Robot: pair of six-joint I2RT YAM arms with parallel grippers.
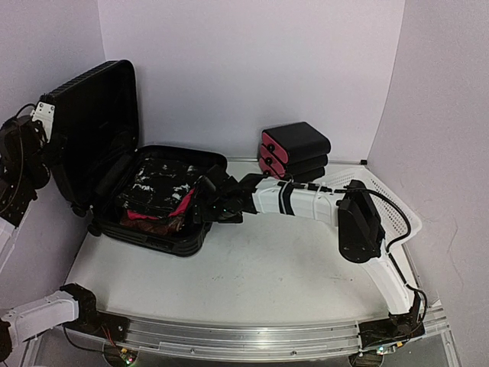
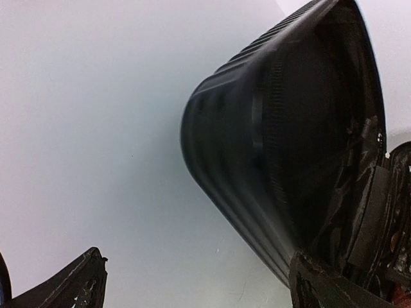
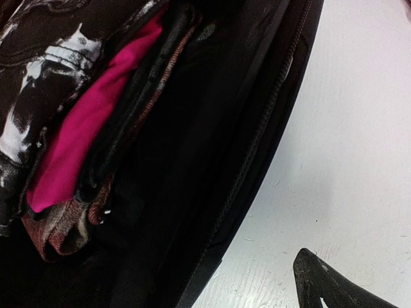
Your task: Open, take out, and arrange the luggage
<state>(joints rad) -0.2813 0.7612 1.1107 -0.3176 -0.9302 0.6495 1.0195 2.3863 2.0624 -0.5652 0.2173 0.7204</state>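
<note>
The luggage (image 1: 95,126) is a black ribbed suitcase that lies open, its lid upright at the left and its base (image 1: 157,237) flat on the table. Folded clothes fill the base: a black-and-white garment (image 3: 38,70), a pink one (image 3: 83,128) and a reddish plaid one (image 3: 64,224). My right gripper (image 1: 205,205) hangs open over the base's right rim (image 3: 257,147). One finger (image 3: 334,285) shows over the table outside the rim; the other is lost against the dark interior. My left gripper (image 1: 46,149) stands open beside the lid's outer shell (image 2: 270,141), holding nothing.
A stack of black boxes with pink fronts (image 1: 294,151) stands at the back, right of the suitcase. A white mesh basket (image 1: 386,195) sits at the right under my right arm. White walls close in on the left, back and right.
</note>
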